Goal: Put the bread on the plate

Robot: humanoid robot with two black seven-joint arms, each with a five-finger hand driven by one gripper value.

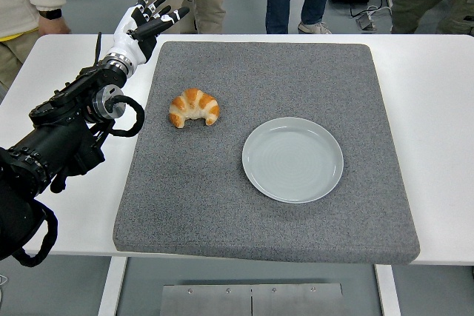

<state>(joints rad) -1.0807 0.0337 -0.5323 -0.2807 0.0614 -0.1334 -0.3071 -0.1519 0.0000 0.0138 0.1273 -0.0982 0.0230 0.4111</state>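
Grey mat, plate w/ croissant beside, left hand open

Bread on mat, left of plate.

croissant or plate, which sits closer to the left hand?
The croissant. It lies on the grey mat's left half, just below the raised open left hand; the empty plate sits further right, nearer the table's front edge.

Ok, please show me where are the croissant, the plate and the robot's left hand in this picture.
croissant (194, 107): head view, on the middle of its golden top.
plate (256, 137): head view, on its left rim.
left hand (142, 26): head view, on the palm, below the spread fingers.
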